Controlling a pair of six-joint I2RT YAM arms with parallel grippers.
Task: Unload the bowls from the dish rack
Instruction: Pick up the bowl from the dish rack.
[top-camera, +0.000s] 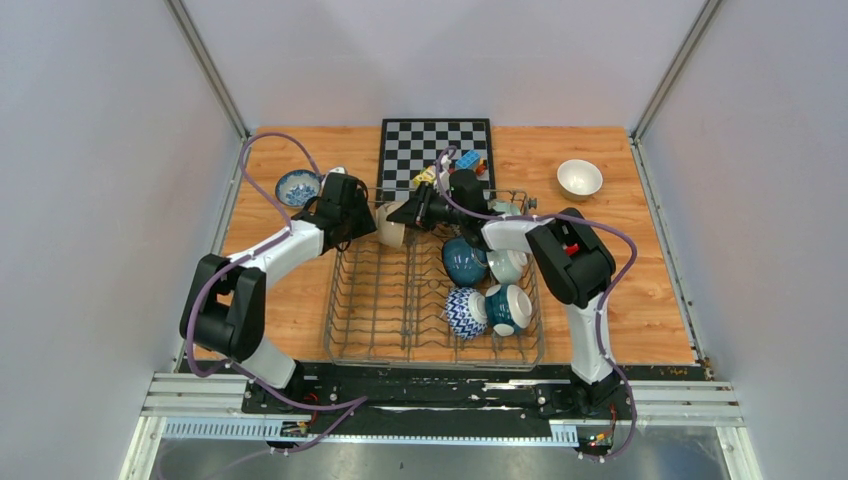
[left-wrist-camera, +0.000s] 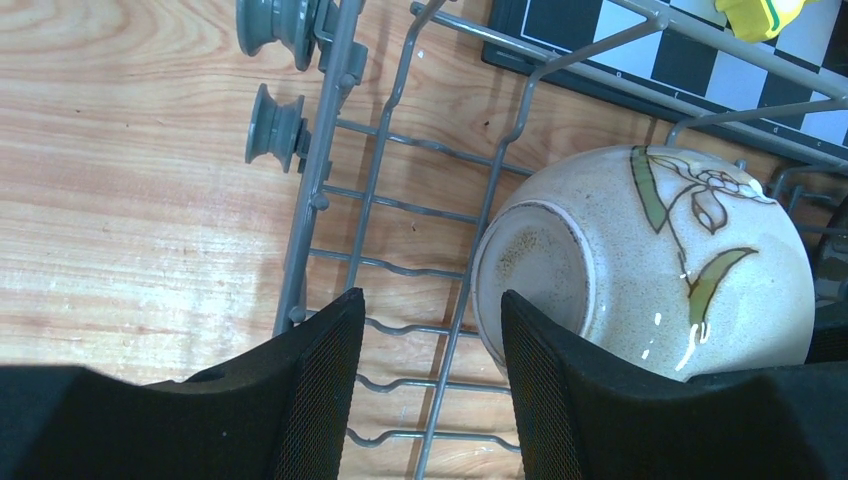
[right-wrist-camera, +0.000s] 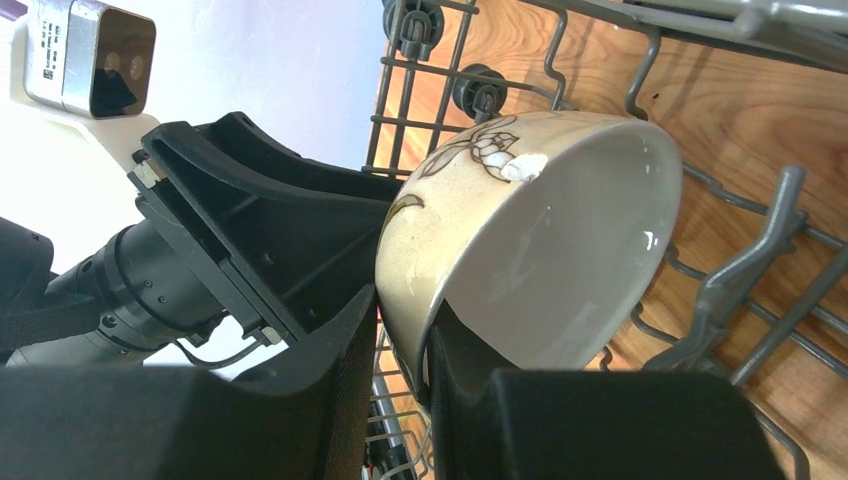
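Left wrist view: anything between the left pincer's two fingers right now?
No bowl. Between the fingers show only dish rack wires over bare wooden table. The cream floral bowl sits beyond the right-hand finger, outside the gap.

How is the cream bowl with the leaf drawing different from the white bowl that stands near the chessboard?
The cream bowl lies tipped on its side in the dish rack, while the white bowl stands upright on the table. The cream bowl has a painted flower and leaves; the white bowl looks plain. The right gripper pinches the cream bowl's rim; nothing touches the white bowl. Both are small, round and pale.
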